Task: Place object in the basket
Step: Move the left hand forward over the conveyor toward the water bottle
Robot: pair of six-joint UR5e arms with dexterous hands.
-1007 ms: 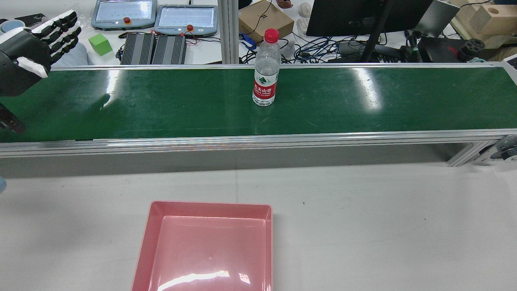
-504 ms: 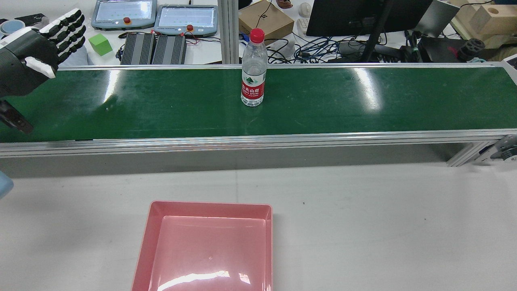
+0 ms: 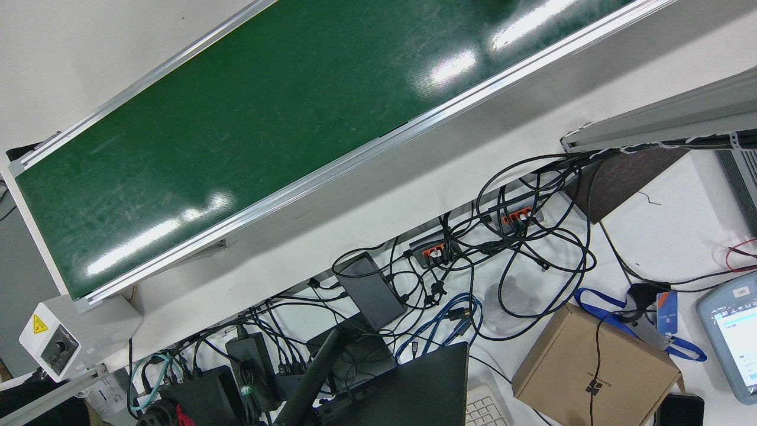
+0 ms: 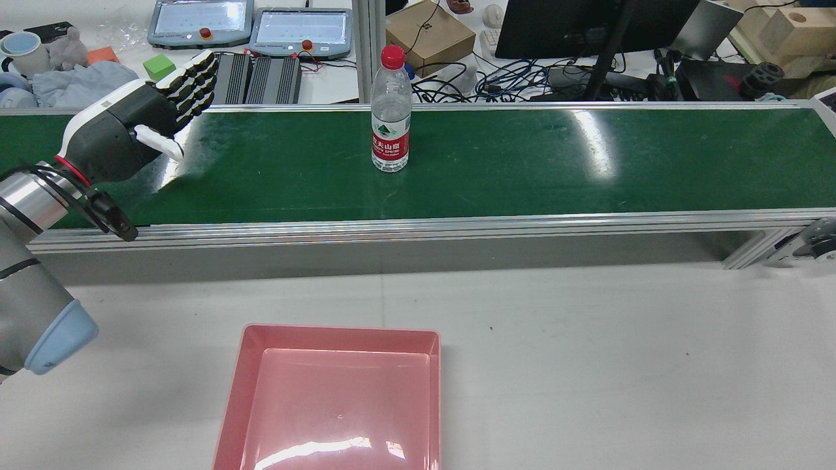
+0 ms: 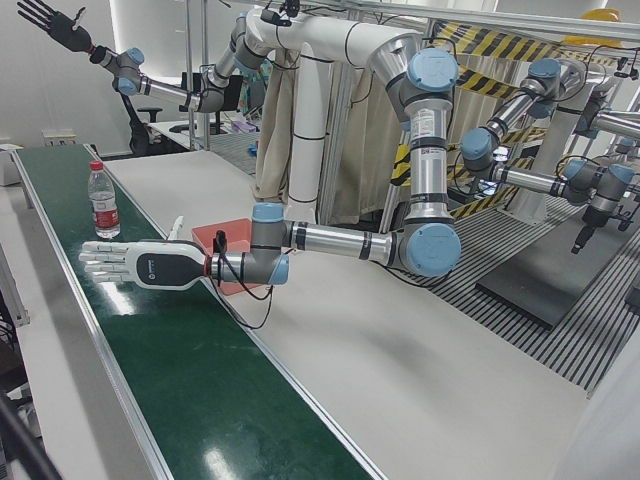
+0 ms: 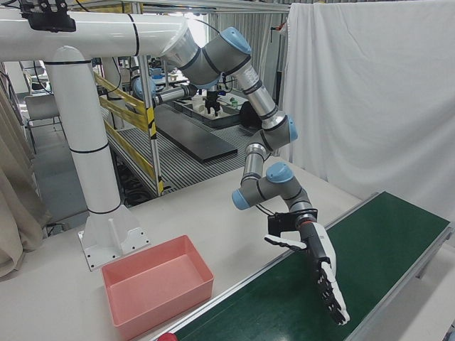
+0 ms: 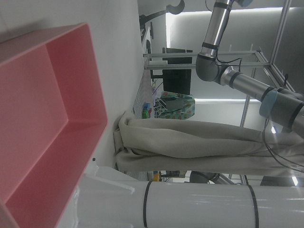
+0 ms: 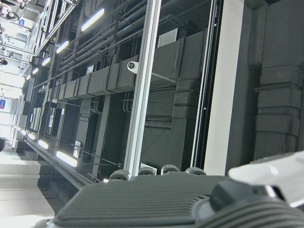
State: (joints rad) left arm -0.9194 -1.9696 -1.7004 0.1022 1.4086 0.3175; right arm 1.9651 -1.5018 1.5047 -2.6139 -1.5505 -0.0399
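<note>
A clear water bottle (image 4: pixel 390 111) with a red cap and red label stands upright on the green conveyor belt (image 4: pixel 522 163); the left-front view also shows the bottle (image 5: pixel 103 200). My left hand (image 4: pixel 140 124) hovers over the belt to the bottle's left, open, fingers stretched out flat toward it and well apart from it. That same left hand (image 5: pixel 135 262) appears from the front corners too, left hand (image 6: pixel 316 273). My right hand (image 5: pixel 45 20) is raised high in the air, open with fingers spread. The pink basket (image 4: pixel 339 331) sits empty on the white table.
An aluminium rail (image 4: pixel 418 225) edges the belt on the near side. Behind the belt lie teach pendants (image 4: pixel 300 29), a cardboard box (image 4: pixel 428 32), a monitor and tangled cables. The left hand view looks into the pink basket (image 7: pixel 47 118).
The bottle has travelled left along the belt. My left hand has swung right and lower over the belt, closer to the bottle, still open.
</note>
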